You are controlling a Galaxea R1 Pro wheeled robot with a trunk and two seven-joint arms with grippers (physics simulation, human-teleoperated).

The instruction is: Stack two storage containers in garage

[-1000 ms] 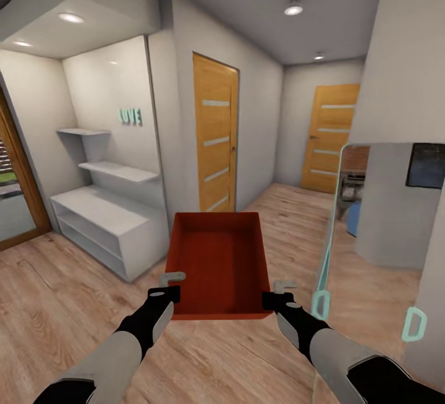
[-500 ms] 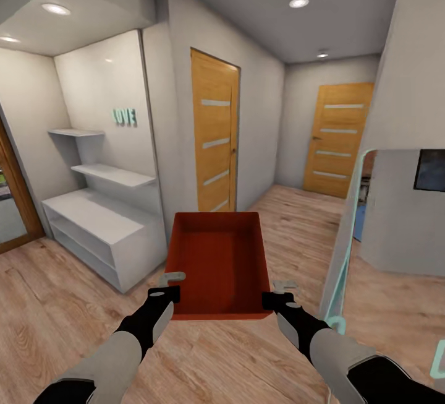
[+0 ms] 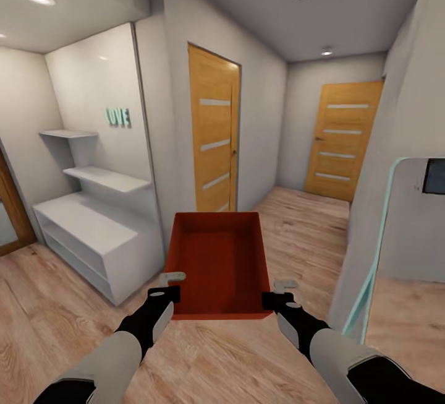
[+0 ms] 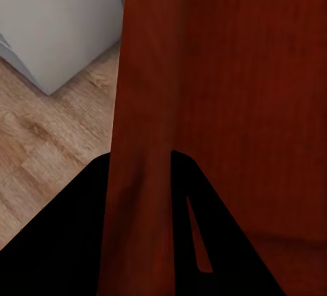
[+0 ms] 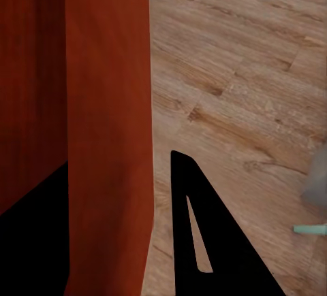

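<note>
Since a second ago our head view has swung: the white shelf unit [image 3: 93, 240] and the mint-edged mirror panel [image 3: 371, 280] sit further left and right in it, while the box and arms hold the same place. On the left, our left gripper [image 3: 165, 288] clamps the left wall of the red-orange lidless rectangular storage container [image 3: 219, 262]; the left wrist view shows the wall [image 4: 139, 139] pinched between the dark fingers [image 4: 187, 228], above light wood-plank flooring [image 4: 48, 133]. The container is carried in front of us, and nothing lies inside it. On the right, our right gripper [image 3: 277, 292] grips the opposite wall [image 5: 109, 126]. Two orange slatted doors [image 3: 213, 132] stand ahead in the hallway.
</note>
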